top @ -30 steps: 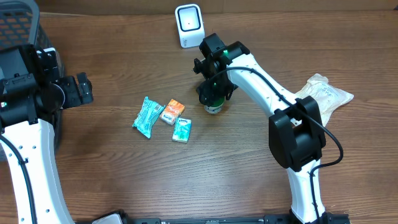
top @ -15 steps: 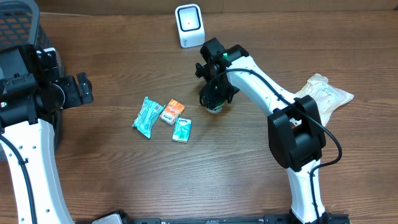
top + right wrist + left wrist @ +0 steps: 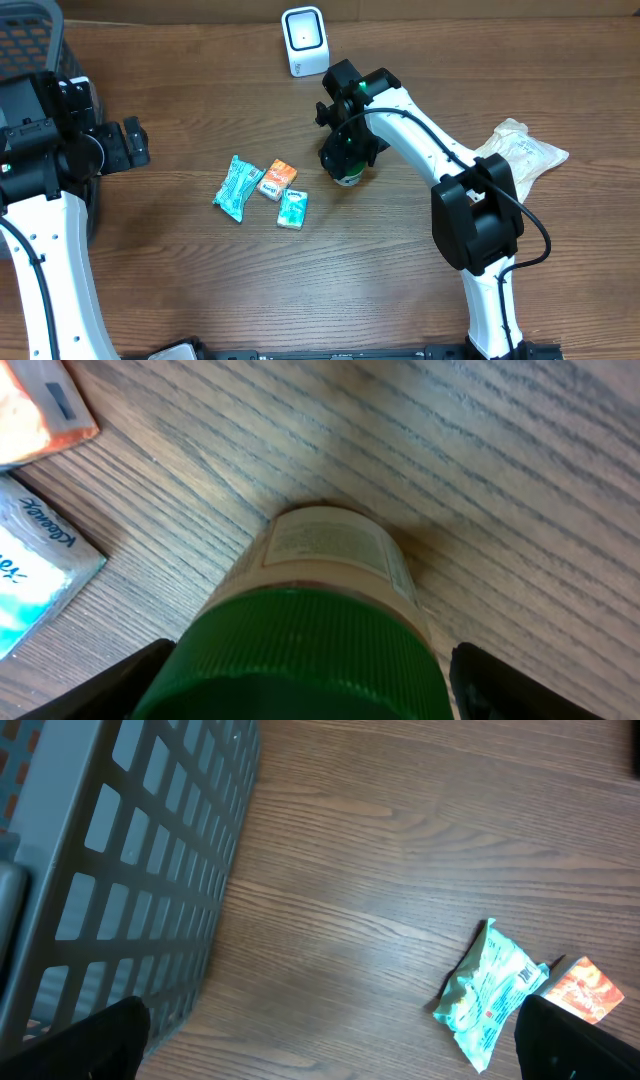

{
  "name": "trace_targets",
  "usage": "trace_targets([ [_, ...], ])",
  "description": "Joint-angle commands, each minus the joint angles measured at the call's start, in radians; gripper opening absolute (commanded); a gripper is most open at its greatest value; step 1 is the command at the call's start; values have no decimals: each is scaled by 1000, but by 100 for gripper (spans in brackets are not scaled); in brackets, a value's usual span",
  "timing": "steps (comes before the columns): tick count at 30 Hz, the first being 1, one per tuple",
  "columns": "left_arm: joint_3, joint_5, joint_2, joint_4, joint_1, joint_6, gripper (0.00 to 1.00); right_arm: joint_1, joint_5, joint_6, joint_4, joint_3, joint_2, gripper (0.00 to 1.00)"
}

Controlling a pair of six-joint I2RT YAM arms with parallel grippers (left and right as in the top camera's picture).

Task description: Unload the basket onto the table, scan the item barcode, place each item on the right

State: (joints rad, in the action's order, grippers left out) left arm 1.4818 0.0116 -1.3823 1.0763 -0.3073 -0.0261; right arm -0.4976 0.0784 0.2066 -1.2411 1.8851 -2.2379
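Barely shifted since a second ago, the right tool (image 3: 346,155) straddles the green-lidded, cream-labelled plastic jar (image 3: 330,555) standing on the wooden table (image 3: 400,280) directly beneath it (clamped or slack, I cannot tell). The jar looks rigid, light and smooth; best held across its ribbed lid (image 3: 300,655).

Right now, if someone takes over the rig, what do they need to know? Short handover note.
Left gripper: open, empty, beside the basket.
Right gripper: jaws wide, straddling the green-lidded jar; a firm grip cannot be confirmed.
Things: the jar sits near the scanner; no barcode shows in any view. Teal packet, orange packet and tissue pack lie toward the left arm's side.
Done: nothing shows a scan.
Left: secure the jar, find its barcode, present it to the scanner.
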Motion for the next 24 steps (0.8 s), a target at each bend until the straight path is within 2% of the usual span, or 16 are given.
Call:
trace_targets([
  [1, 6, -8, -3, -3, 6, -11, 99, 4, 13, -41, 11, 33, -1, 87],
  [8, 6, -8, -3, -3, 6, -11, 99, 4, 12, -103, 49, 33, -1, 86],
  [17, 6, -8, -3, -3, 6, -11, 99, 6, 8, -130, 58, 33, -1, 74],
  [24, 6, -8, -3, -3, 6, -11, 100, 6, -38, -129, 37, 33, -1, 73],
])
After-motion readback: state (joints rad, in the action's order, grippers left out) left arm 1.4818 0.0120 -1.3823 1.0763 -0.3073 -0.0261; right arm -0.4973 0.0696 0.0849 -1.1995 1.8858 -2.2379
